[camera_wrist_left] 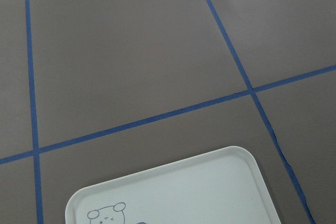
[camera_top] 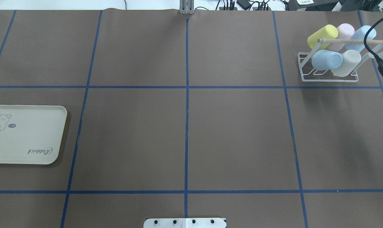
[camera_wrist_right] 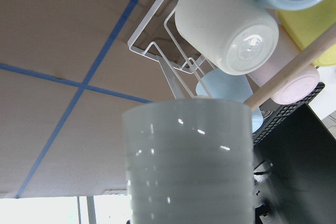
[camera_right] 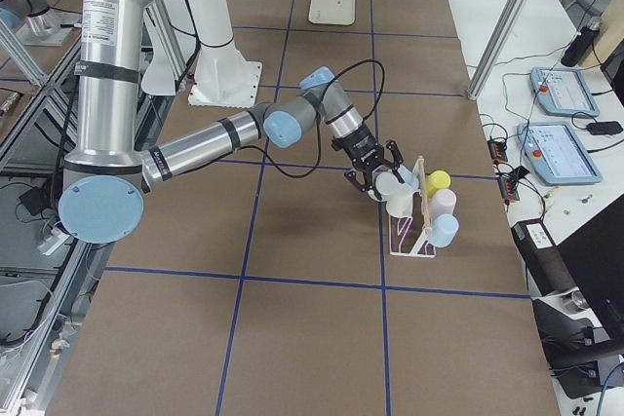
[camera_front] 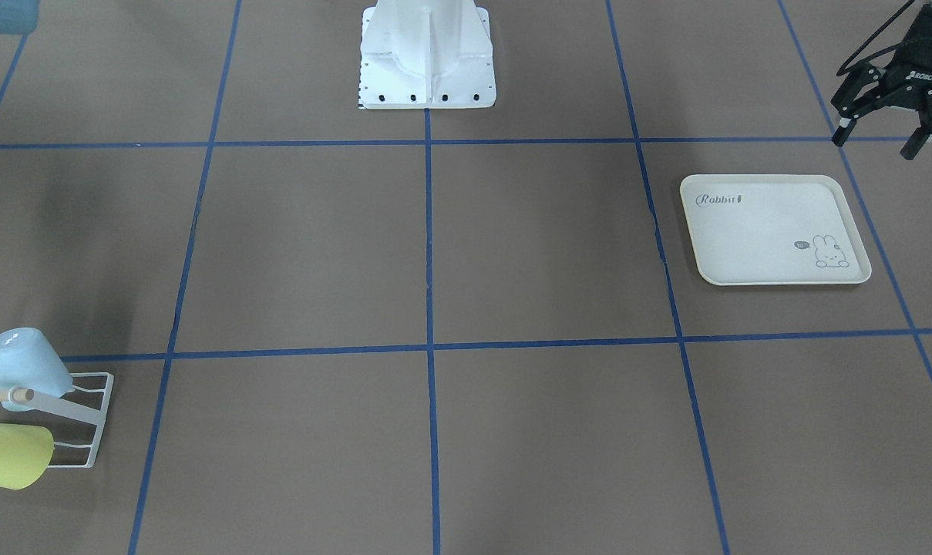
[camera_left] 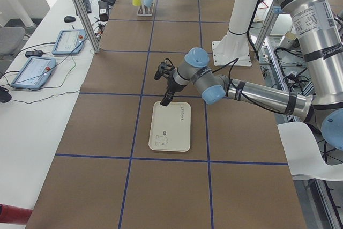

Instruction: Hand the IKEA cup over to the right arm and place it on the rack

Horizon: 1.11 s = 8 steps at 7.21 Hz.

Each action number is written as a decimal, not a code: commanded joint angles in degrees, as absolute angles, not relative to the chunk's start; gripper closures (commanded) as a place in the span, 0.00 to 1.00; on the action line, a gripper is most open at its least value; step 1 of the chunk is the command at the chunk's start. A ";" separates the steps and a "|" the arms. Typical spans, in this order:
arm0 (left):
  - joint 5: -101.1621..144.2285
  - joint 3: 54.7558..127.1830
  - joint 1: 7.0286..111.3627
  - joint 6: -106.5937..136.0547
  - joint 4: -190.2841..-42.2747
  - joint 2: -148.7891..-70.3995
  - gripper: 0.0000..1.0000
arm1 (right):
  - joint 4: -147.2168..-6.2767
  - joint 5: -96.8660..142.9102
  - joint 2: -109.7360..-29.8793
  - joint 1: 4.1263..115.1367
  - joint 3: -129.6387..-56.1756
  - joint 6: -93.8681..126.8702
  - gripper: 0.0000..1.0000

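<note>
A pale greenish-white IKEA cup (camera_wrist_right: 189, 166) fills the lower middle of the right wrist view, held by my right gripper (camera_right: 376, 180), whose fingers stay hidden behind it. The gripper hovers just beside the white wire rack (camera_right: 414, 239). The rack (camera_top: 329, 81) carries several cups in yellow, pink, blue and cream, leaning under its wooden dowel (camera_top: 353, 40). My left gripper (camera_front: 876, 145) hangs open and empty above the table, close to the far edge of the cream tray (camera_front: 766, 231).
The rabbit-print tray (camera_top: 26, 139) lies bare on the robot's left side. The robot's white base (camera_front: 427, 69) stands at the middle of the near edge. Blue tape lines grid the brown table. Tablets and cables lie on the side benches (camera_left: 37, 71).
</note>
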State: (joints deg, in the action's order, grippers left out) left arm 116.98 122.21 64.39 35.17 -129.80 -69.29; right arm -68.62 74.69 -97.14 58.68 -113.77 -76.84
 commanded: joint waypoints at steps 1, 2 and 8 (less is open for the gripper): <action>116.98 122.26 64.34 35.68 -129.81 -69.35 0.00 | -53.98 69.73 -97.13 58.45 -105.31 -82.93 0.80; 116.98 122.26 64.34 35.68 -129.90 -69.35 0.00 | -54.05 67.35 -95.29 58.45 -104.42 -85.06 0.80; 117.07 119.62 64.25 37.79 -135.18 -69.35 0.00 | -53.35 65.21 -91.93 58.18 -99.14 -86.22 0.79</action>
